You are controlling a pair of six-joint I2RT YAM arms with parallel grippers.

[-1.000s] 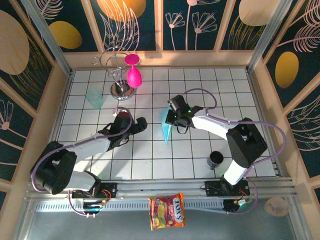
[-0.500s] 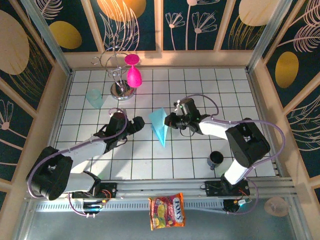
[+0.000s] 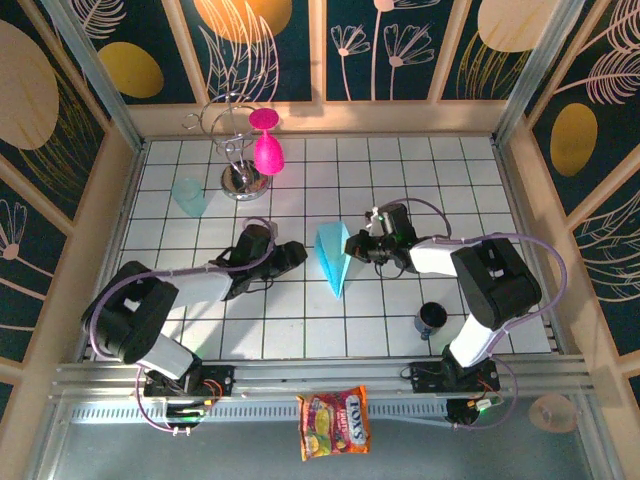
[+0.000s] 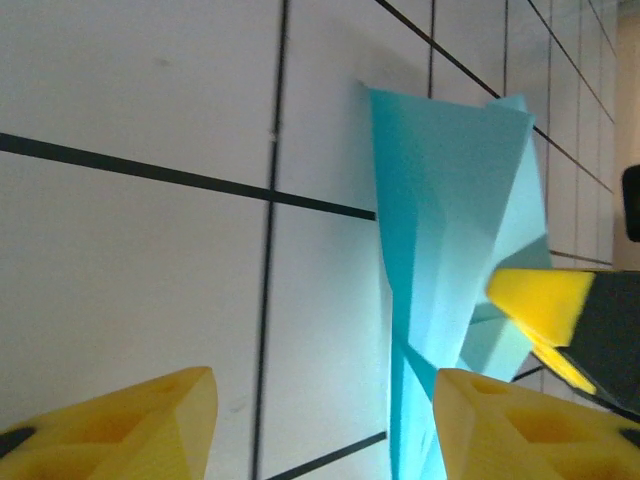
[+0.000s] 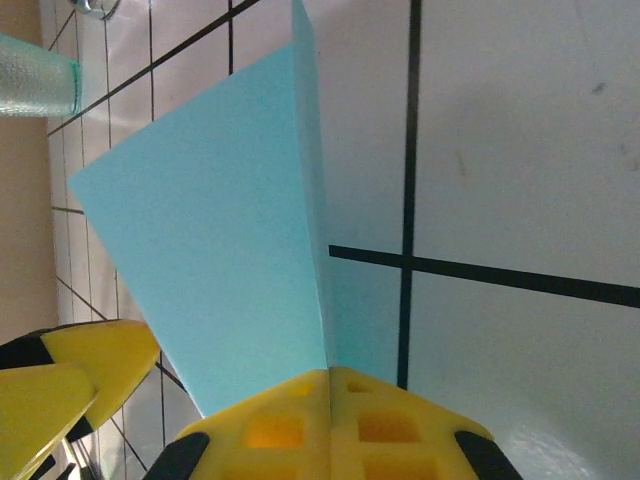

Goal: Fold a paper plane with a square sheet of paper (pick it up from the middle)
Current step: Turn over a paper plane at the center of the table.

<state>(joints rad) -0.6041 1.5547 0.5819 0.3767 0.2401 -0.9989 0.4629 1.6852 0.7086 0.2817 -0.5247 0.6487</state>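
Observation:
The light-blue paper, folded into a pointed dart-like paper plane (image 3: 333, 258), is near the table's middle with its tip toward the near edge. My right gripper (image 3: 353, 245) is shut on its right side; in the right wrist view the fingers (image 5: 330, 405) pinch a fold of the paper (image 5: 220, 250), which stands up from the tiles. My left gripper (image 3: 297, 256) is open just left of the paper. In the left wrist view the paper (image 4: 450, 220) rises in front of the left gripper (image 4: 325, 420), its lower edge next to the right-hand finger (image 4: 520, 425).
A translucent teal cup (image 3: 187, 196) stands at the back left, beside a metal rack with one pink goblet (image 3: 266, 154). A dark cup (image 3: 432, 318) sits near the right arm's base. A sweets bag (image 3: 333, 422) lies off the table in front. Wooden walls surround the grid.
My left gripper has slid right, up to the paper, and its jaws have narrowed. The right arm has turned its gripper almost in place, still gripping the paper, which has turned slightly.

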